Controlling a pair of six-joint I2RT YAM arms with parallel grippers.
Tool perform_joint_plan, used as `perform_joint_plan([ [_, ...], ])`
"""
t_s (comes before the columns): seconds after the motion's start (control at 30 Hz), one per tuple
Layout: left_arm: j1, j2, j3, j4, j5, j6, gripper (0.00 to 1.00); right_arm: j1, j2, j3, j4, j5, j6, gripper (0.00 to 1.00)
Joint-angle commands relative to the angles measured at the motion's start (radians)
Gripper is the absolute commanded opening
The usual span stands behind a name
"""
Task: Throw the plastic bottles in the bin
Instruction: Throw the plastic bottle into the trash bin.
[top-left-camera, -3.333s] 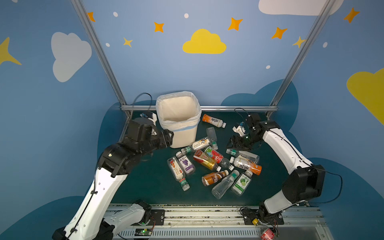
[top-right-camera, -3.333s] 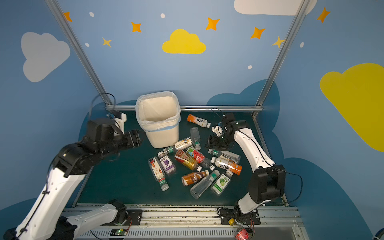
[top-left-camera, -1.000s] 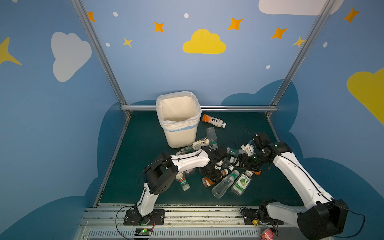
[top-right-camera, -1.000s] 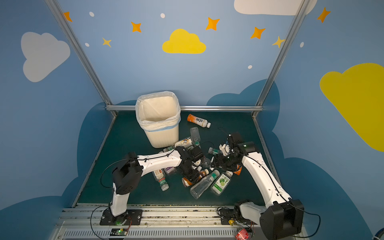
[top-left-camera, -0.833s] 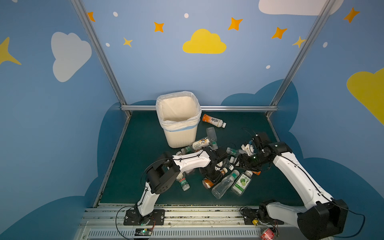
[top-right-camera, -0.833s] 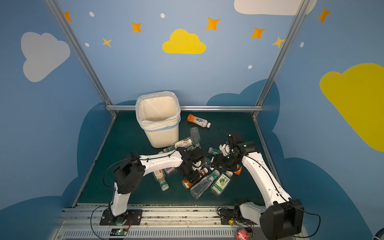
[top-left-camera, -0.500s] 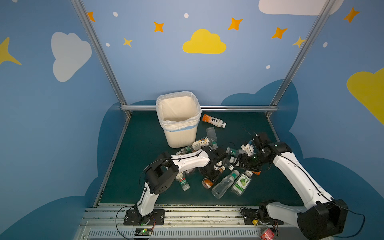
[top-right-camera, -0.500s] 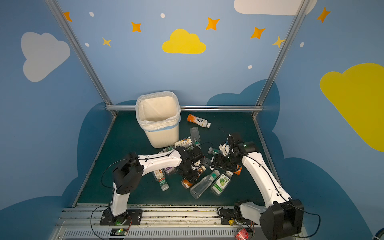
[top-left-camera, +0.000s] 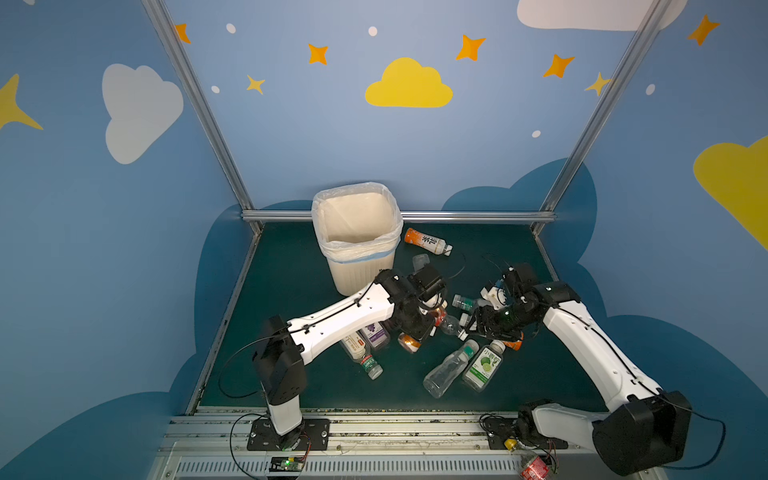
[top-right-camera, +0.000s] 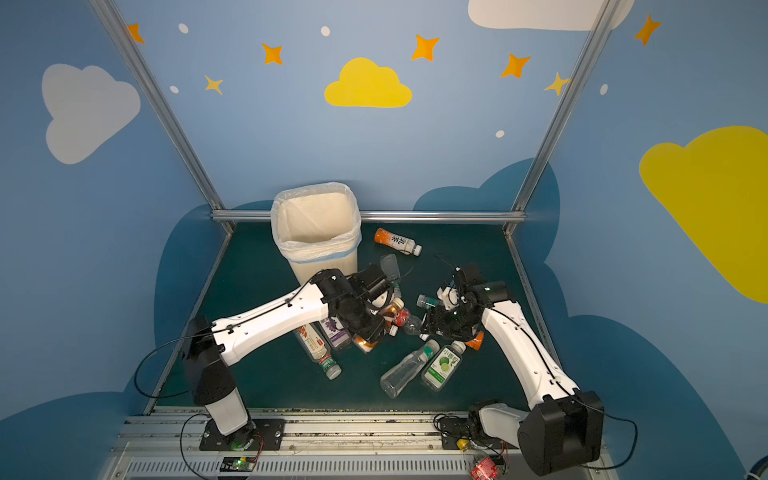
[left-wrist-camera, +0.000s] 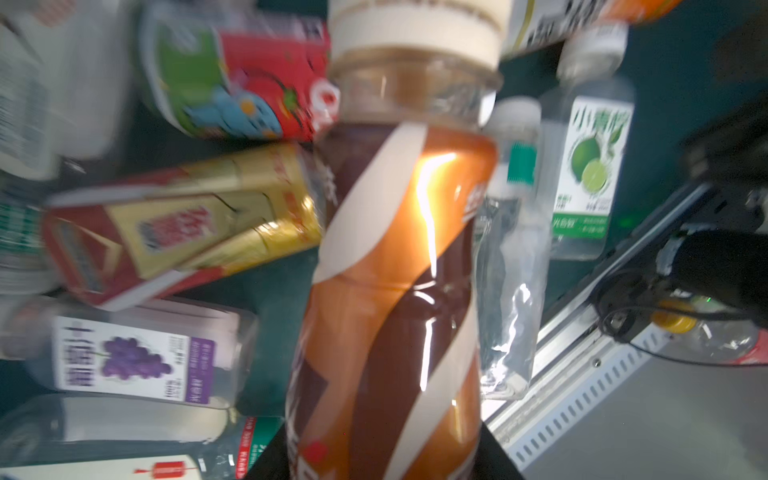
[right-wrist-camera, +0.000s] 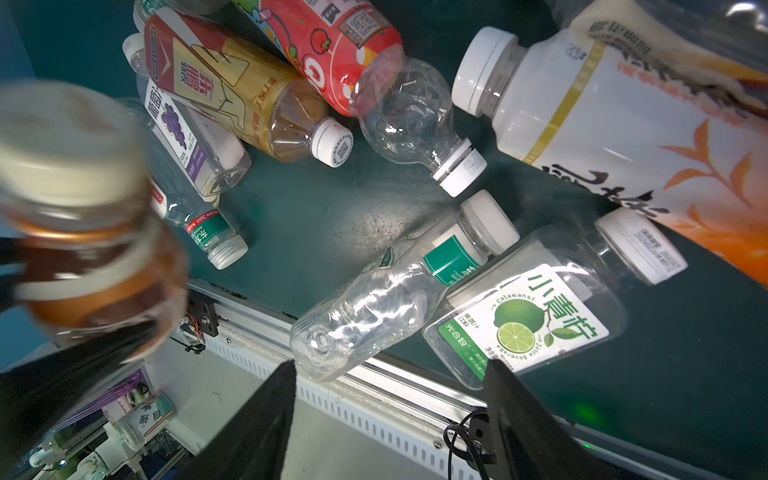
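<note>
Where the green mat (top-left-camera: 291, 299) meets the far wall, you have the bin (top-left-camera: 361, 274) standing upright, left of centre, its liner folded over the rim. Both arms bend low over the bottle pile at mid-mat, nearer than the bin and to its right.

Your left gripper (left-wrist-camera: 382, 457) is clenched round the brown-and-orange bottle (left-wrist-camera: 395, 270), cream cap pointing away from the wrist. In a top view its orange base (top-left-camera: 409, 343) shows on one side of the gripper and its capped neck on the other. It is clear of the mat.

Your right gripper (right-wrist-camera: 390, 368) hangs released, fingers apart with nothing between them, above the near right of the pile. Below it the lime-label bottle (right-wrist-camera: 528, 316) and the clear bottle (right-wrist-camera: 374, 299) lie side by side, touching.

Yellow-label bottle (right-wrist-camera: 232, 83), red-label bottle (right-wrist-camera: 332, 37) and grape-label bottle (right-wrist-camera: 183, 124) lie packed together on the mat. One orange-label bottle (top-left-camera: 426, 241) lies apart at the far end, just right of the bin.
</note>
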Motion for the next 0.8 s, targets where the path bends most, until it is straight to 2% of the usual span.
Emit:
perform_joint_plan([
  [0.0, 0.061, -0.065, 0.152, -0.092, -0.147, 0.037, 0.54, -0.002, 0.017, 0.05, 0.003, -0.013, -0.021, 0.73],
  [0.07, 0.098, -0.066, 0.267, -0.102, -0.18, 0.081, 0.54, -0.002, 0.027, 0.066, 0.004, -0.013, -0.023, 0.73],
  [0.13, 0.166, -0.034, 0.424, -0.126, -0.159, 0.124, 0.55, -0.002, 0.041, 0.087, 0.0, -0.019, -0.03, 0.73],
  [0.27, 0.352, 0.124, 0.77, -0.132, -0.129, 0.21, 0.57, -0.002, 0.066, 0.124, 0.001, -0.038, -0.037, 0.73],
  [0.3, 0.392, 0.192, 0.89, -0.14, -0.115, 0.219, 0.63, -0.001, 0.069, 0.13, 0.004, -0.047, -0.038, 0.73],
  [0.33, 0.422, 0.256, 1.012, -0.147, -0.109, 0.217, 0.76, -0.002, 0.072, 0.133, 0.007, -0.054, -0.036, 0.73],
  [0.37, 0.448, 0.306, 1.088, -0.137, -0.109, 0.206, 0.96, -0.002, 0.074, 0.136, 0.009, -0.059, -0.037, 0.73],
  [0.4, 0.473, 0.291, 1.044, -0.067, -0.101, 0.174, 1.0, -0.002, 0.076, 0.14, 0.005, -0.058, -0.037, 0.73],
  [0.47, 0.485, 0.273, 1.025, -0.028, -0.105, 0.153, 1.0, -0.002, 0.073, 0.145, -0.007, -0.052, -0.039, 0.73],
  [0.63, 0.438, 0.187, 1.018, -0.126, -0.188, 0.15, 1.0, -0.004, 0.044, 0.106, 0.016, -0.033, -0.024, 0.73],
  [0.7, 0.413, 0.119, 0.962, -0.144, -0.234, 0.143, 1.0, -0.004, 0.052, 0.103, 0.021, -0.033, -0.026, 0.73],
  [0.77, 0.405, 0.016, 0.833, -0.123, -0.252, 0.093, 1.0, -0.003, 0.066, 0.104, 0.03, -0.037, -0.025, 0.73],
])
